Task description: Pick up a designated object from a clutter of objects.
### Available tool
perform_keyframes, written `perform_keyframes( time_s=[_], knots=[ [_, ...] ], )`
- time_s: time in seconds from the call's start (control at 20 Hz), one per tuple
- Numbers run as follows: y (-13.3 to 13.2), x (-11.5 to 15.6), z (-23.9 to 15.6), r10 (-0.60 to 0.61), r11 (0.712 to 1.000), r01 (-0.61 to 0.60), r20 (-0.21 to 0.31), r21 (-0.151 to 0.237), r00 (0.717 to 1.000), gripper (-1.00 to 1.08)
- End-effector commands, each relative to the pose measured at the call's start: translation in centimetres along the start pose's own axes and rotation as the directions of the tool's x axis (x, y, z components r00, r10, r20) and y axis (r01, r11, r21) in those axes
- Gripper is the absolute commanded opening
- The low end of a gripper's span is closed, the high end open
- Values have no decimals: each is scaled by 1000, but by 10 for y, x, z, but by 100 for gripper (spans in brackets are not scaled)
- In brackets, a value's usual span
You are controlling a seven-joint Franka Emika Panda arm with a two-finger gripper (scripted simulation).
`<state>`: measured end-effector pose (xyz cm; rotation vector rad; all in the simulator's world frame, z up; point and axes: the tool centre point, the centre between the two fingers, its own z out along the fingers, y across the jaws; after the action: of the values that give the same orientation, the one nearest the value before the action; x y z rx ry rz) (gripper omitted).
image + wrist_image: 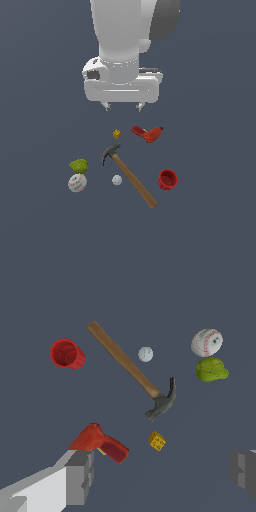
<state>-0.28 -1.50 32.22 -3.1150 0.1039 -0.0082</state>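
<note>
The gripper [122, 106] is being held above the grey floor [210, 215] with its jaws spread wide and nothing clasped between them; in the wrist view the two grey fingers [80, 476] are being seen far apart at the picture's edges, with bare floor between.

The baseball [77, 183], white with red stitching, is being shown resting on the floor toward the exterior view's left, well apart from the gripper. It is lying just beside the yellow-green lump [78, 166]; whether the two are actually touching cannot be judged at this resolution, though in the wrist view the baseball [206, 342] and the lump [211, 369] are appearing very close together.

The rest of the clutter is being seen scattered around. The wooden-handled hammer [131, 177] is lying flat across the middle, its dark head nearest the gripper and its handle running away toward the exterior view's right. The small plain white ball [117, 180] is resting between the baseball and the hammer's handle, close to the handle. The red cup [168, 179] is lying on the far side of the handle, toward the exterior view's right, with its open mouth being shown to both cameras. The tiny yellow cube [116, 133] and the red drill shape [148, 133] are sitting nearest the gripper, roughly beneath it, apart from each other.
</note>
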Motion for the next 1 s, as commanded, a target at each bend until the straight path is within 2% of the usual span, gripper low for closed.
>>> perform_keyframes(
  time_s=[0.0, 0.55, 0.95],
  knots=[
    [0, 0, 0, 0, 1000, 0, 0, 0, 1000, 100],
    [2, -4, -3, -36, 999, 36, 5, -7, 999, 100],
    [9, 8, 4, 25, 1000, -25, 5, -2, 1000, 100]
  ],
)
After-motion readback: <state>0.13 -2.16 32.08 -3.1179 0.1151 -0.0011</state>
